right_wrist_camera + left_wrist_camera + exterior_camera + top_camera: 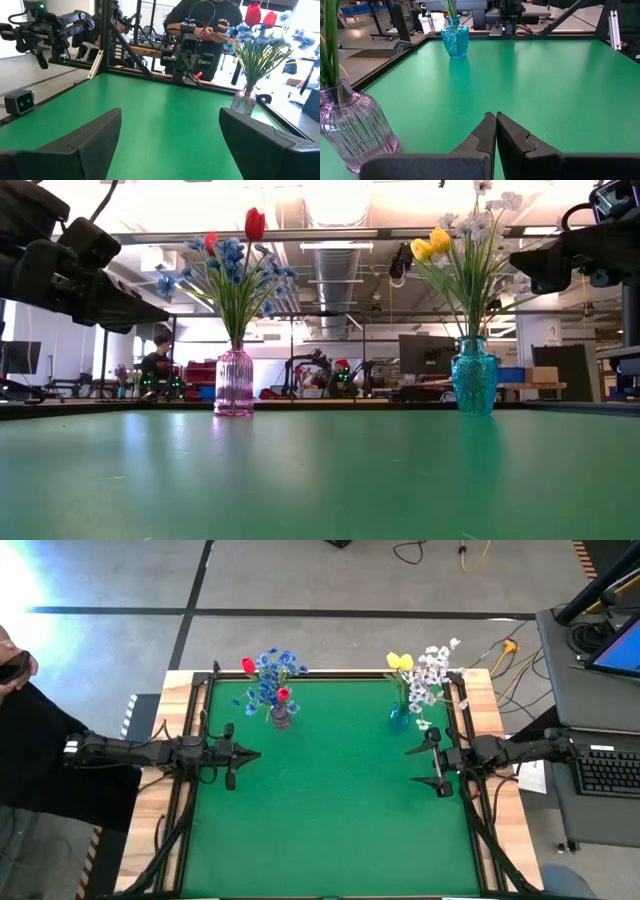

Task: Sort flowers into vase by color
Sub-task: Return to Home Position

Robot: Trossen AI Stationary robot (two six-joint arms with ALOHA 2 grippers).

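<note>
Two vases well apart on the table (330, 830): blue clusters (268, 685) and red tulips (248, 665) in the purple vase (281, 718), yellow tulips (399, 661) and white sprays (434, 670) in the blue vase (399, 716). Nearby, left end effector (255, 752) pinched shut, right end effector (417, 766) spread wide, both empty.

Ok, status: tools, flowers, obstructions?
Left tool shut, empty, left side. Right tool open, empty, right side. Red and blue flowers in purple vase; yellow and white flowers in blue vase. No loose stems on the mat.

blue/red flowers (235, 260) | purple vase (234, 385), upright | yellow/white flowers (468, 242) | blue vase (474, 378) (stems seemingly splayed)
</note>
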